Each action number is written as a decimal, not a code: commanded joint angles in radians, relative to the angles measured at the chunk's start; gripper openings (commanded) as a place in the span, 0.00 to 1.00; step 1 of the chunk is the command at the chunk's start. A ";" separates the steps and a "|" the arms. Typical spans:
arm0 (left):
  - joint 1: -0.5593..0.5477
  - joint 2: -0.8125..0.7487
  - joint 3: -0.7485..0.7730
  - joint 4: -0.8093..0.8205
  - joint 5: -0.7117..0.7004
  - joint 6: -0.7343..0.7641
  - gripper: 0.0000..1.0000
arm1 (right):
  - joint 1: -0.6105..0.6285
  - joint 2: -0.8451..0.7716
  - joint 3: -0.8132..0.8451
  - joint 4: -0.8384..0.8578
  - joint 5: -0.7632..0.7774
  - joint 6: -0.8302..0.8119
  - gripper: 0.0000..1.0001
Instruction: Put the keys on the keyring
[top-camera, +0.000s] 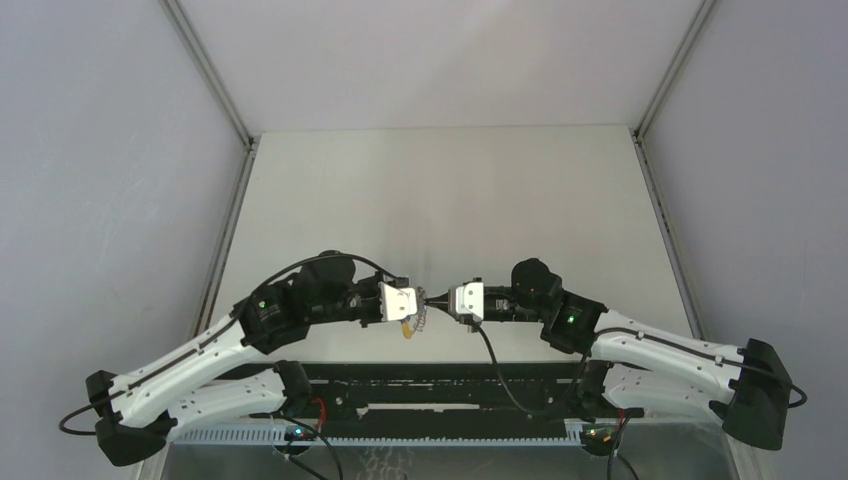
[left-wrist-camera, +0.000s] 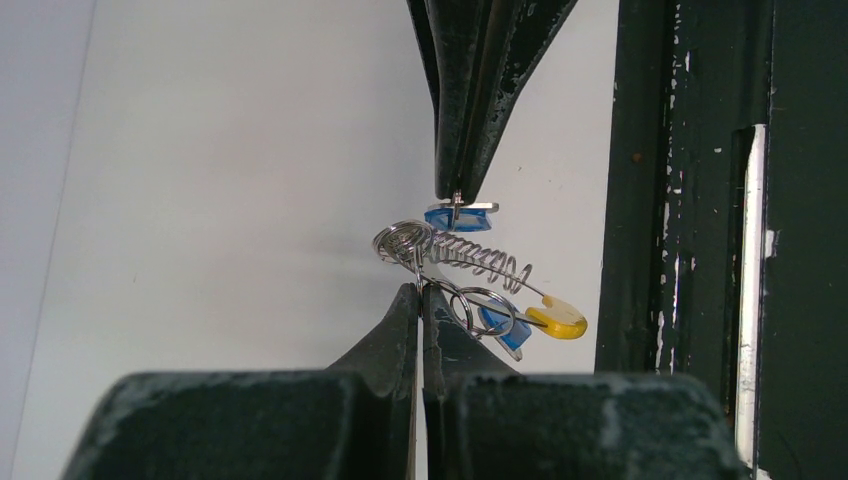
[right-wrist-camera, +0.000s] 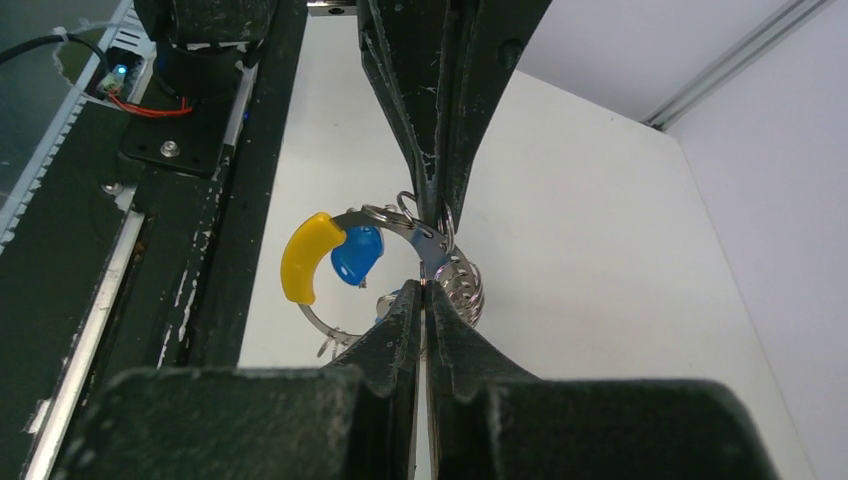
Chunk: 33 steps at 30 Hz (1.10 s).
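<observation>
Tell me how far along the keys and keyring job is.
One blue key seems to hang on the keyring beside its yellow part. The left hand is shut on the keyring; the right hand is shut on a second key, held right by it. Left to do: thread that key on. I cannot tell whether it has caught the wire yet.
</observation>
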 joint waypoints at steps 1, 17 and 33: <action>-0.004 0.004 -0.022 0.051 0.021 0.012 0.00 | 0.020 -0.005 0.051 0.023 0.034 -0.046 0.00; -0.004 0.011 -0.020 0.044 0.027 0.012 0.00 | 0.049 -0.009 0.050 0.031 0.100 -0.073 0.00; -0.004 0.011 -0.021 0.042 0.030 0.013 0.00 | 0.060 0.016 0.078 0.008 0.104 -0.074 0.00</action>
